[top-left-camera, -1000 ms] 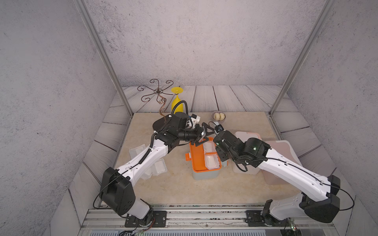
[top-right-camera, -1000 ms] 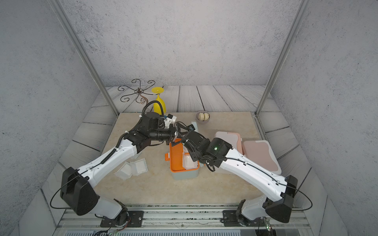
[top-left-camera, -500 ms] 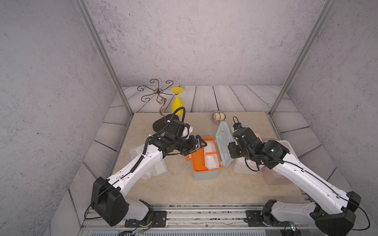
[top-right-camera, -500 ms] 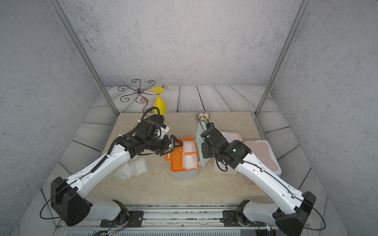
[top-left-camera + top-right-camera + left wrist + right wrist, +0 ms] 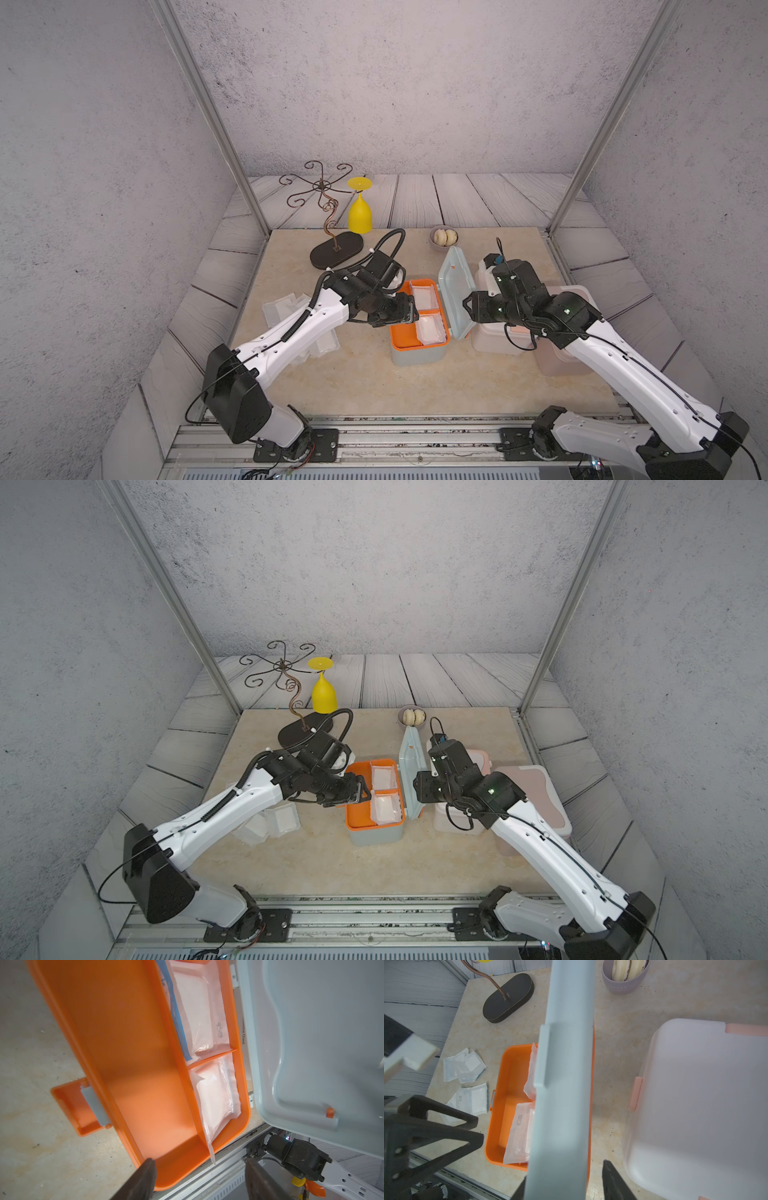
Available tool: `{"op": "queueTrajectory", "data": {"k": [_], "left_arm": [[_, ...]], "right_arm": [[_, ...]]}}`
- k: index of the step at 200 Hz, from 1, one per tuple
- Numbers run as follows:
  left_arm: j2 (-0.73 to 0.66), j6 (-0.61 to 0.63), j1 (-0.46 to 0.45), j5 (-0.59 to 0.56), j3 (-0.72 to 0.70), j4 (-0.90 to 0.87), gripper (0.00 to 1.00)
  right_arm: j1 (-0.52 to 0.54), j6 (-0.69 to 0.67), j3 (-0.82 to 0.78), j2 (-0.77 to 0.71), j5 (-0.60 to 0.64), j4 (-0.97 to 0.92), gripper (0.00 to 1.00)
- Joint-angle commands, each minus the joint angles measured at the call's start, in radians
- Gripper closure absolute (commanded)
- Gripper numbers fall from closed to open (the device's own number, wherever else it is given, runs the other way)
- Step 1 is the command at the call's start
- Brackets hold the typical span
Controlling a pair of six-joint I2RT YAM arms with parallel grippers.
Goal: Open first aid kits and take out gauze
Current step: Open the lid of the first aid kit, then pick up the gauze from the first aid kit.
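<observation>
Left wrist view: the left gripper (image 5: 199, 1160) hovers with its jaws apart and empty over the left side of the orange tray (image 5: 133, 1064) in the open grey-blue kit (image 5: 417, 357). Two gauze packets (image 5: 216, 1101) lie in the tray's right compartments, just right of the gripper. The lid (image 5: 455, 291) stands upright along the tray's right side, between the jaws of the right gripper (image 5: 468, 306); whether they pinch it I cannot tell. Left of the kit, loose gauze (image 5: 286, 307) lies partly under the left arm. The white kit (image 5: 695, 1105) and pink kit (image 5: 540, 800) sit closed on the right, with a bowl (image 5: 444, 237) and stand (image 5: 336, 253) beyond.
</observation>
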Motion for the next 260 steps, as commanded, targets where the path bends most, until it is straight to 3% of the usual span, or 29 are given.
{"op": "queueTrajectory", "data": {"k": [1, 76, 148, 186, 226, 260], "left_arm": [[0.035, 0.027, -0.022, -0.028, 0.038, -0.05, 0.33], [0.14, -0.003, -0.071, 0.028, 0.04, 0.025, 0.57], [0.157, -0.002, -0.076, 0.031, 0.056, 0.025, 1.0], [0.092, 0.007, -0.074, 0.012, 0.094, -0.024, 1.0], [-0.052, 0.02, -0.034, -0.081, 0.102, -0.082, 1.0], [-0.174, 0.079, 0.117, -0.1, 0.113, -0.168, 1.0]], "right_arm": [[-0.011, 0.009, 0.0, -0.031, -0.033, 0.005, 0.5], [-0.021, 0.005, -0.018, -0.045, -0.057, 0.016, 0.35], [-0.03, -0.001, -0.025, -0.057, -0.063, 0.014, 0.3], [-0.033, -0.007, -0.015, -0.056, -0.063, 0.007, 0.25], [-0.037, -0.009, -0.009, -0.058, -0.062, 0.001, 0.23], [-0.04, -0.014, -0.007, -0.058, -0.063, -0.004, 0.22]]}}
